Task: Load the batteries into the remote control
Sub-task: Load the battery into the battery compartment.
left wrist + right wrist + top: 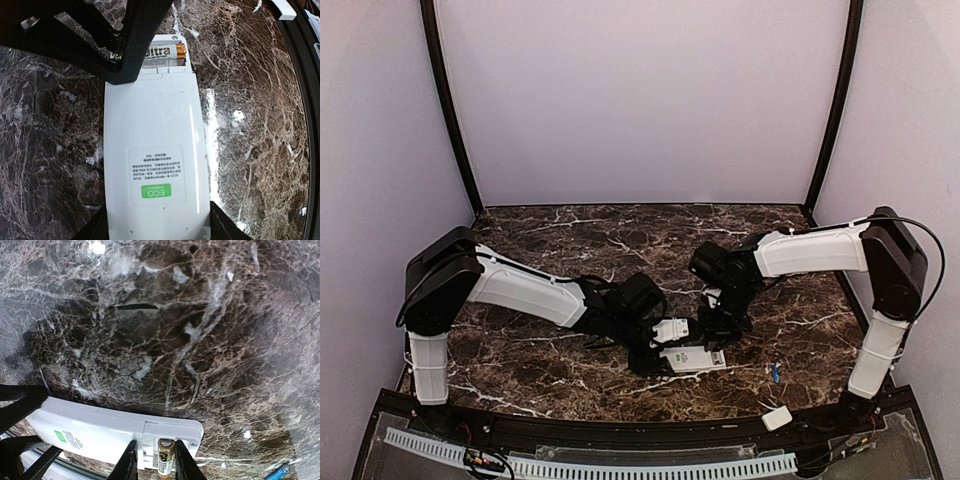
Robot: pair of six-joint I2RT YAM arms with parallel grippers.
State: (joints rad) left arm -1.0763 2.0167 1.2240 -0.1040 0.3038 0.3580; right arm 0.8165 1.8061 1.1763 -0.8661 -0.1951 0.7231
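The white remote control [698, 359] lies back up on the marble table, with a green ECO sticker [155, 190]. My left gripper [157, 231] is shut on its near end, a finger [95, 231] on each side. The battery compartment at the far end is open. One battery [166, 456] with a gold tip and "Ultra" label [165, 51] lies in it. My right gripper [155, 463] hangs over the compartment and straddles that battery: one finger [183, 460] touches it, the other stands apart. A blue battery [775, 373] lies loose on the table to the right.
A small plain white cover piece [777, 418] lies at the table's front right edge, also in the left wrist view [286, 7]. The loose blue battery also shows in the right wrist view [278, 473]. Pale walls enclose the table on three sides.
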